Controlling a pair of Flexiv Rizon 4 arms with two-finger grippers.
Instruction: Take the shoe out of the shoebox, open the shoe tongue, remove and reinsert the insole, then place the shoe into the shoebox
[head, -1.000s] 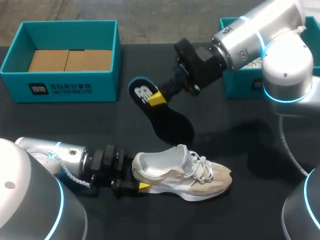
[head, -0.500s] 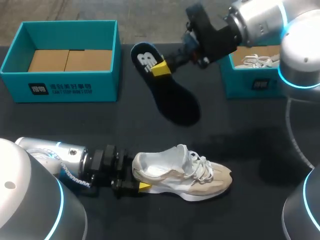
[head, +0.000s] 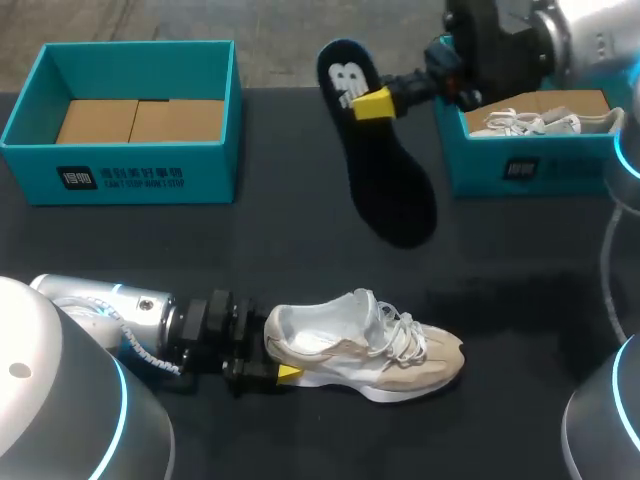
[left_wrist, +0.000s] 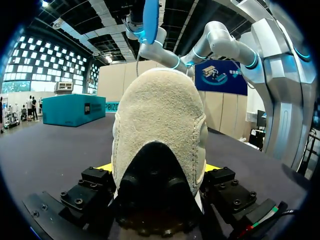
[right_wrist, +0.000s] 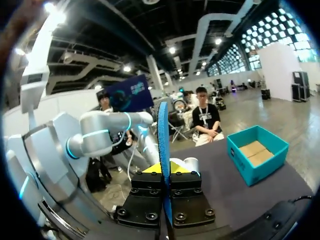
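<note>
A beige and white shoe (head: 370, 345) lies on its sole on the black table near the front. My left gripper (head: 272, 352) is shut on its heel, one finger on each side; in the left wrist view the suede heel (left_wrist: 160, 125) fills the space between the fingers of the gripper (left_wrist: 159, 170). My right gripper (head: 372, 103) is shut on a dark insole (head: 385, 170), holding it in the air over the far middle of the table, heel end up. In the right wrist view the insole (right_wrist: 163, 145) stands edge-on between the shut fingers of the gripper (right_wrist: 164, 172).
A teal shoebox (head: 120, 170) with brown cardboard inside stands at the back left. A second teal box (head: 500, 170) at the back right holds another pale shoe (head: 530, 122). Bare black table lies between the boxes and the shoe.
My right arm has lifted the insole up and carried it towards the back right. The left arm and the shoe have stayed where they were.
</note>
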